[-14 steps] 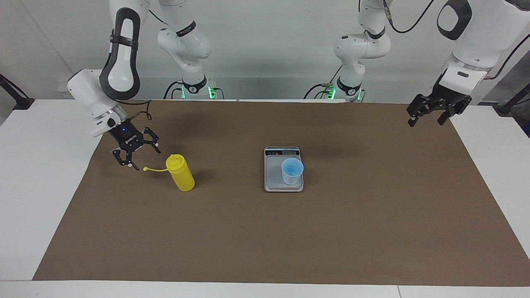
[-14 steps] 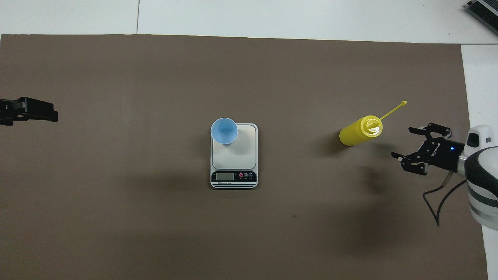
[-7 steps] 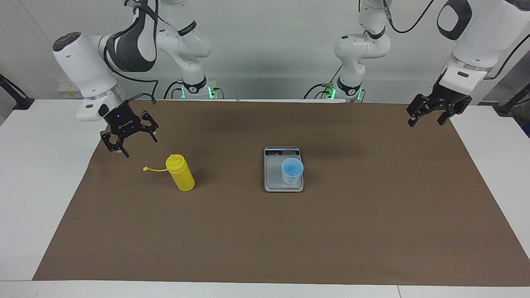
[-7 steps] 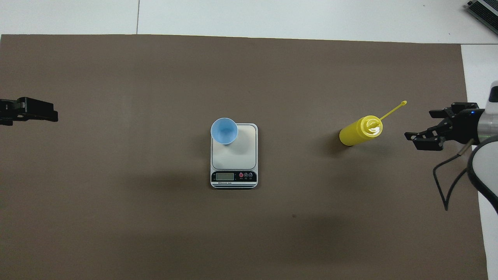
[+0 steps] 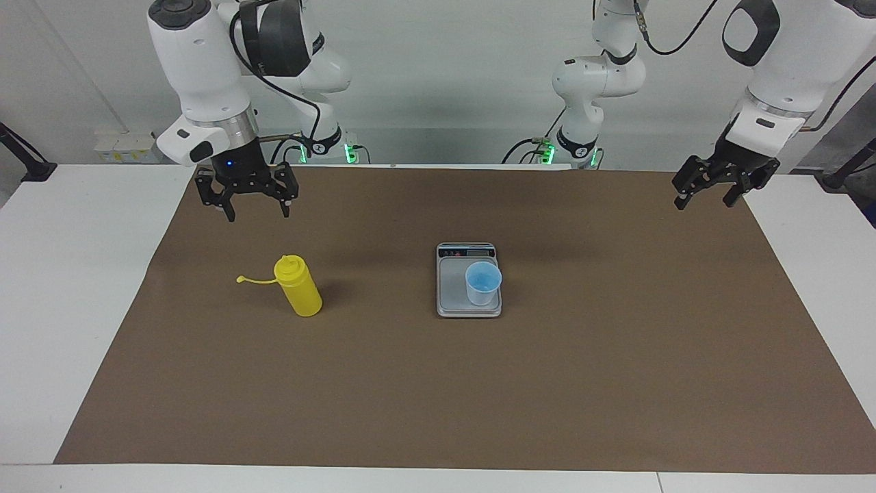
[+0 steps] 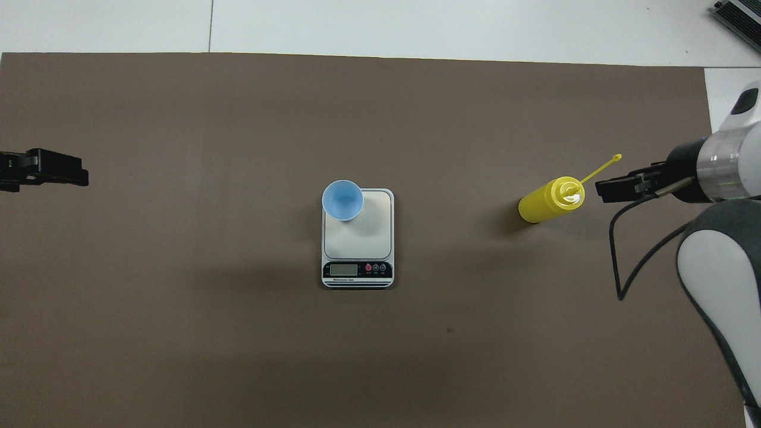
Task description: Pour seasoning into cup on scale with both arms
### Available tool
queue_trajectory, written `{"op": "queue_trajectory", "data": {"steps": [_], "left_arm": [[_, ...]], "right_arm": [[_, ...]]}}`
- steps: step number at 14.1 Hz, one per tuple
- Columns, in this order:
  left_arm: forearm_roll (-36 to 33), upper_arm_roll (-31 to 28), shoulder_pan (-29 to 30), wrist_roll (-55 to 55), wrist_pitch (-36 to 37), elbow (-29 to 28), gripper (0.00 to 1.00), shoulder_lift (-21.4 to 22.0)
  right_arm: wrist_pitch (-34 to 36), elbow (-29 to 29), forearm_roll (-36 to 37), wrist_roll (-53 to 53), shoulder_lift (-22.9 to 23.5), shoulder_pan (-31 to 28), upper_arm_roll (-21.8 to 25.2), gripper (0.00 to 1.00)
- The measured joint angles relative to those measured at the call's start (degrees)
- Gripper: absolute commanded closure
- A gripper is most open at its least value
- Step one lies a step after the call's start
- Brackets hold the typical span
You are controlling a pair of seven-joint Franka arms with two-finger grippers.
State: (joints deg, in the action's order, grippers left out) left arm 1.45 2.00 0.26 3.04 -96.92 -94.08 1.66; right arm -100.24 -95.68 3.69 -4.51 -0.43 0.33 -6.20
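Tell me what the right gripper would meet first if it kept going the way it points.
The right gripper, open, points straight down, so probably the yellow squeeze bottle, which looks to be about on that line.

Cup (image 5: pixel 483 282) on scale (image 5: pixel 452 301) (bottle (image 5: pixel 298 286) apart)

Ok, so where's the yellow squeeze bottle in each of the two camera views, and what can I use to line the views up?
Facing view: the yellow squeeze bottle stands on the brown mat toward the right arm's end of the table, in the left half of the picture.
Overhead view: the same bottle shows in the right half, its cap strap pointing up and to the right.
Shared landmark: the scale carrying the blue cup, mid-table in both.
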Motion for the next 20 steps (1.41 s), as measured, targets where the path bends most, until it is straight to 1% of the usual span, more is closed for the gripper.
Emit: {"op": "queue_trajectory", "data": {"steps": [1, 3, 7, 14, 17, 20], "left_arm": [[0.0, 0.0, 0.0, 0.0, 0.0, 0.0, 0.0, 0.0], [0.0, 0.0, 0.0, 0.0, 0.0, 0.0, 0.0, 0.0], [0.0, 0.0, 0.0, 0.0, 0.0, 0.0, 0.0, 0.0], [0.0, 0.0, 0.0, 0.0, 0.0, 0.0, 0.0, 0.0], [0.0, 0.0, 0.0, 0.0, 0.0, 0.0, 0.0, 0.0], [0.0, 0.0, 0.0, 0.0, 0.0, 0.0, 0.0, 0.0]], "right_arm": [[2.4, 1.7, 0.2, -2.9, 0.2, 0.7, 0.0, 0.0], [6.1, 4.4, 0.2, -4.9, 0.4, 0.8, 0.1, 0.0], [10.8, 6.2, -0.1, -5.2, -0.1, 0.4, 0.6, 0.0], [11.3, 4.2, -0.3, -5.2, -0.6, -0.5, 0.8, 0.0], [11.3, 3.1, -3.1, -5.3, -1.1, -1.0, 0.8, 0.0], [11.2, 2.6, -3.7, -5.3, -1.4, -1.8, 0.9, 0.0]]}}
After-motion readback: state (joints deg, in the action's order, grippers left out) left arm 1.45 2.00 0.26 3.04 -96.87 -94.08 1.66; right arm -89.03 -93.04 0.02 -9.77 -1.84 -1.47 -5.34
